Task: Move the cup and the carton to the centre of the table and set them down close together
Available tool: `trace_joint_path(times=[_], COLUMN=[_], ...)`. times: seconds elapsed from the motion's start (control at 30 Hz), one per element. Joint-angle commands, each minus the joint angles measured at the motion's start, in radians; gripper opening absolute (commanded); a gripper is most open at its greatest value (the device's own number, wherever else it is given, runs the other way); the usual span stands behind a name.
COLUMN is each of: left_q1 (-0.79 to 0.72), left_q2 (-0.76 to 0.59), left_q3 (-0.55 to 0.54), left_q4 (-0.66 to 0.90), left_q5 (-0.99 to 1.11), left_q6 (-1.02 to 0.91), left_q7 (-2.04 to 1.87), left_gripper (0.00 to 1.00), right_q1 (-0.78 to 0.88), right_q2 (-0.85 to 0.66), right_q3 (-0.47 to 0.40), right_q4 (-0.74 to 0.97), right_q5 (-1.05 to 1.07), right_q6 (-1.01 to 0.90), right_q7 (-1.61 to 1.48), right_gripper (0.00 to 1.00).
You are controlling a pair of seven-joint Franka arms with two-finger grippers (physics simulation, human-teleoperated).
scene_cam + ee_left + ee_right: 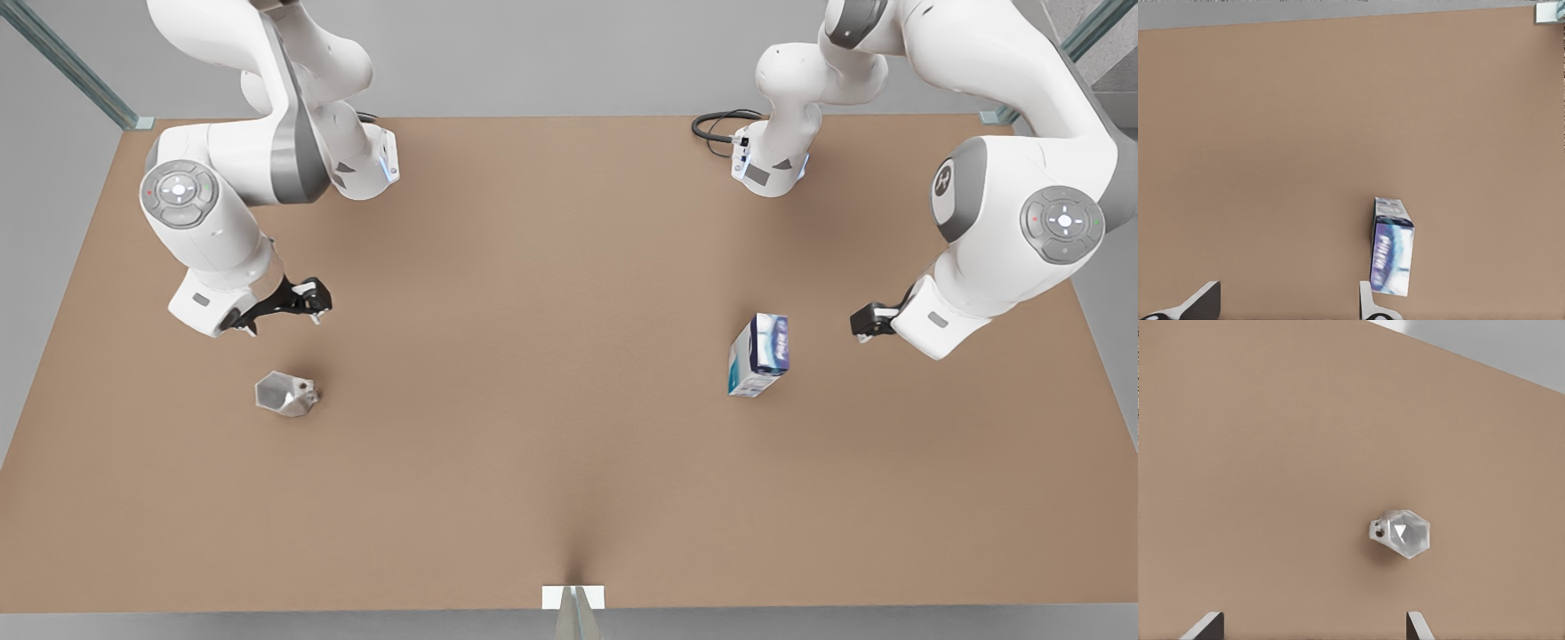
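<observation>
**Ana:** Looking at the carton (758, 356), I am trying to read the white lettering on its dark blue face, and I cannot make out a word; it is too blurred in the left wrist view (1391, 256) as well.

**Ben:** Same here. It is standing on the table (533, 356) toward the front view's right, leaning a little, with teal and white showing on its lower side.

**Ana:** And the cup (286, 394)?

**Ben:** It is sitting toward the front view's left, well apart from the carton. Its small handle is pointing toward the front view's right. In the right wrist view the cup (1402, 533) is showing faceted silvery sides, and I am not seeing anything inside it.

**Ana:** So which gripper is which?

**Ben:** The right gripper (307, 300) is hanging just behind the cup, not touching it. Its fingers (1205, 627) are spread wide in its wrist view and are holding nothing.

**Ana:** The left gripper (867, 322) is hovering beside the carton, on the front view's right, apart from it.

**Ben:** Its fingers (1201, 303) are also standing well apart, gripping nothing, with one tip just beside the carton in that wrist view.
</observation>
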Motion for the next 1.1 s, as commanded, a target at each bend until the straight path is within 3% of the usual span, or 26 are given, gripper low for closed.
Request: trace_joint_path(times=[0.0, 0.13, 0.23, 0.33, 0.5, 0.67, 1.07], left_q1=[0.002, -0.002, 0.010, 0.059, 0.113, 0.114, 0.111], left_q2=[0.001, 0.005, 0.001, -0.025, -0.015, -0.018, -0.014], left_q3=[0.000, -0.019, -0.005, -0.005, -0.005, -0.005, -0.009], left_q4=[0.000, -0.002, 0.018, 0.035, 0.032, 0.037, 0.034], left_q5=[-0.002, -0.001, -0.021, -0.022, -0.022, -0.018, -0.022], left_q6=[-0.001, -0.043, -0.019, -0.024, 0.010, 0.010, 0.012], left_q7=[0.000, -0.006, -0.018, -0.015, -0.015, -0.015, -0.017], left_gripper=[1.00, 1.00, 1.00, 1.00, 1.00, 1.00, 1.00], right_q1=[-0.001, -0.003, -0.040, -0.130, -0.188, -0.251, -0.277], right_q2=[0.000, 0.135, 0.241, 0.324, 0.351, 0.367, 0.442], right_q3=[0.000, 0.000, 0.000, 0.001, 0.000, -0.002, -0.003], right_q4=[0.000, 0.015, 0.005, -0.008, -0.071, -0.115, -0.140], right_q5=[0.000, 0.003, 0.026, 0.127, 0.224, 0.337, 0.336], right_q6=[0.000, 0.005, 0.011, 0.081, 0.167, 0.258, 0.316], right_q7=[0.000, 0.075, 0.308, 0.373, 0.611, 0.614, 0.605], right_gripper=[1.00, 1.00, 1.00, 1.00, 1.00, 1.00, 1.00])
